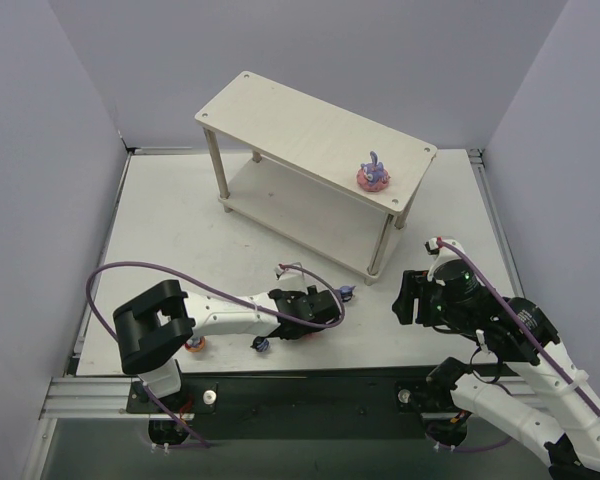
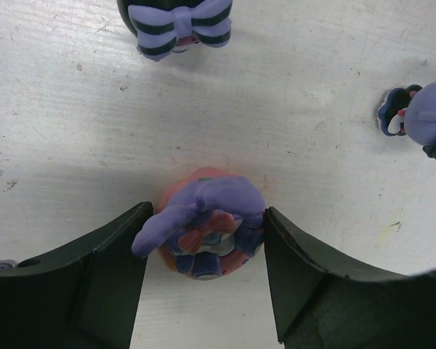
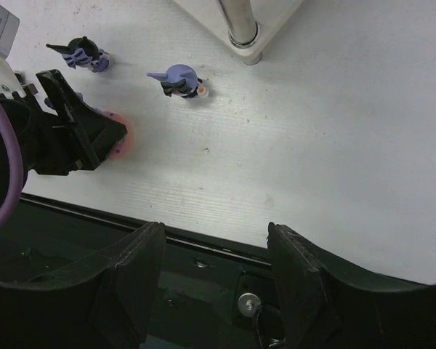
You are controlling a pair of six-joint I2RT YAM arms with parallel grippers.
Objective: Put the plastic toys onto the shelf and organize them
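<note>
One rabbit (image 2: 203, 236) sits between the left claw's (image 2: 207, 212) jaws, gripped or not I can't tell; pinching its ear could squirt it into the figure (image 2: 180, 25) ahead.

White table (image 1: 180, 225) seen from above; surface finely scratched, marked with few small dark spots. Table enclosed on three sides by plain pale lilac-grey panels: left wall (image 1: 40, 150), back wall (image 1: 310, 40), right wall (image 1: 570, 130). Near edge bordered by dark plate (image 1: 310, 388) and aluminium rail (image 1: 85, 402). Scene lit evenly; only soft shadows cast on table.
</note>
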